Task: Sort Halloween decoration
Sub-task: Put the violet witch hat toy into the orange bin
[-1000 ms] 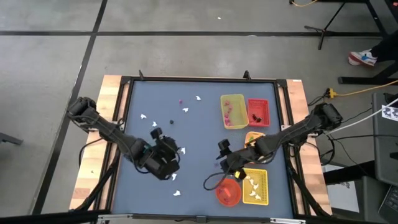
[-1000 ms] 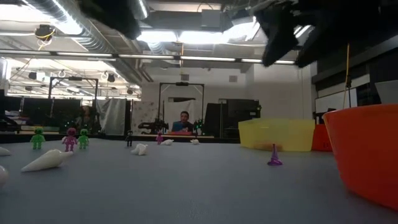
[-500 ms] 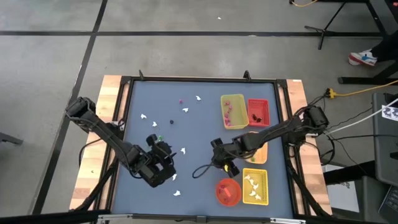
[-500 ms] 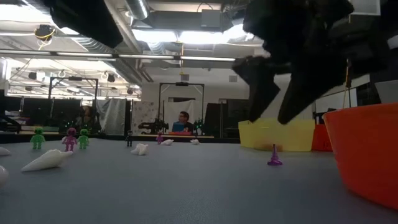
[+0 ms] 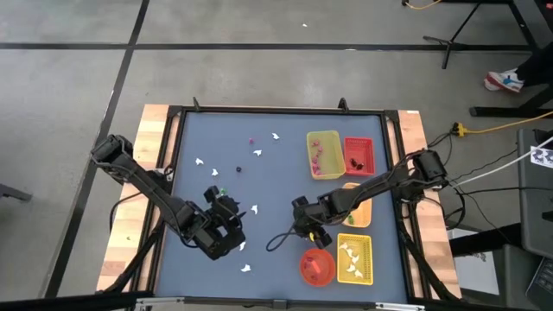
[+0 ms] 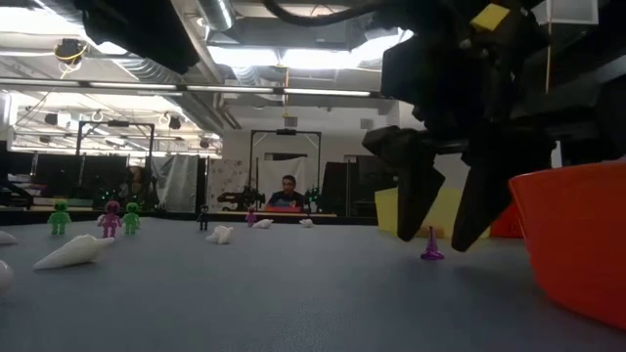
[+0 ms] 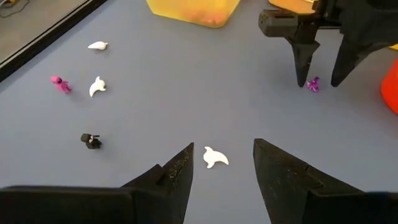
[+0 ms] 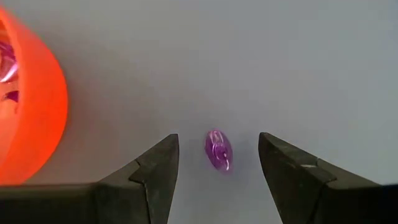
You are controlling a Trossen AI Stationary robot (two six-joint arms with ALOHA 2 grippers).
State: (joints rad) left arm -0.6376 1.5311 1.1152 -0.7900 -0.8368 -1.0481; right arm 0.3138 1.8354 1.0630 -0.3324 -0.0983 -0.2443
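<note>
The Halloween decoration lies scattered as several tiny pieces on the blue-grey table (image 5: 276,186). My right gripper (image 8: 217,140) is open and points down, one finger on each side of a purple piece (image 8: 218,150) that stands on the table (image 6: 431,244) without touching it. My left gripper (image 7: 222,152) is open above a white ghost (image 7: 216,157), which lies flat between its fingers in the wrist view, apart from them. In the high view the left gripper (image 5: 235,218) is at the near left and the right gripper (image 5: 304,226) near the middle.
A red-orange bowl (image 5: 317,266) and a yellow tray (image 5: 354,257) sit just near-right of my right gripper. A yellow tray (image 5: 324,154) and a red tray (image 5: 359,155) stand at the far right. White ghosts (image 5: 215,173), a pink piece (image 5: 251,141) and a dark piece (image 5: 238,169) dot the far left.
My right gripper has come down; its open fingers now reach down on either side of the purple piece. My left gripper has sunk a little and rolled, then kept still. No piece has moved.
</note>
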